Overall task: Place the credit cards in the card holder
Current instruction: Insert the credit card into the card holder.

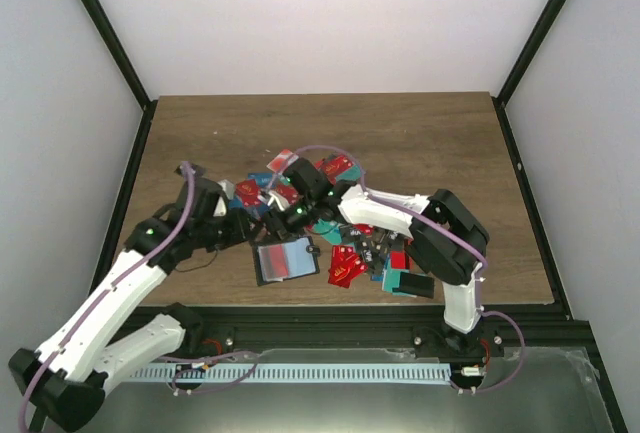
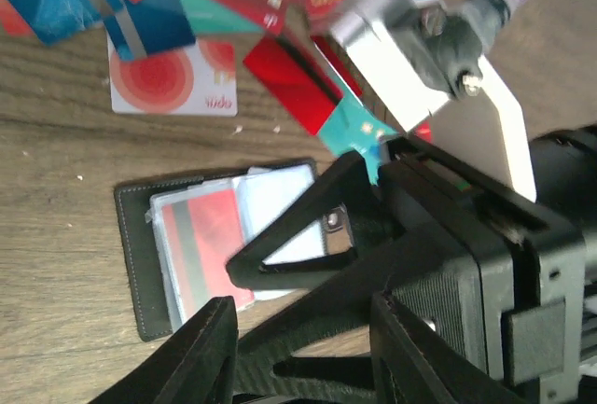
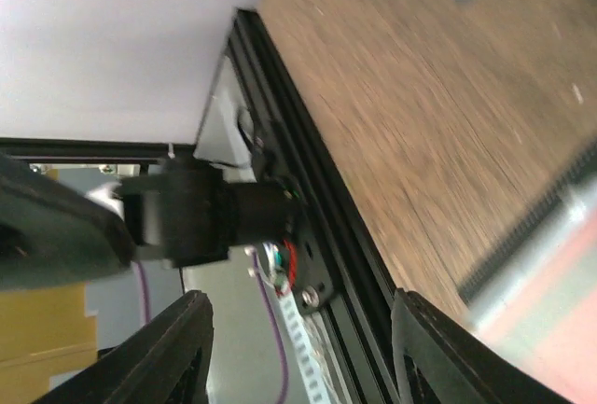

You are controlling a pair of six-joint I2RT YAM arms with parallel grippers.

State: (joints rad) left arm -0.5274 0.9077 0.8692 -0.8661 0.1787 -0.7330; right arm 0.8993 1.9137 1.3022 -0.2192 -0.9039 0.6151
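Two arms meet over my worktop [image 1: 420,143]: the left jaws and the right jaws both stand partly open, gripping nothing. Close beside them the card holder [image 1: 287,260] lies open at the near edge of the scattered credit cards [image 2: 173,77], a red card showing in its pocket.

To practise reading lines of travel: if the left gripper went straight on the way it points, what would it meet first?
Probably the right gripper, crossing just ahead of the left gripper; the open wallet lies beyond it. Depth is hard to judge.
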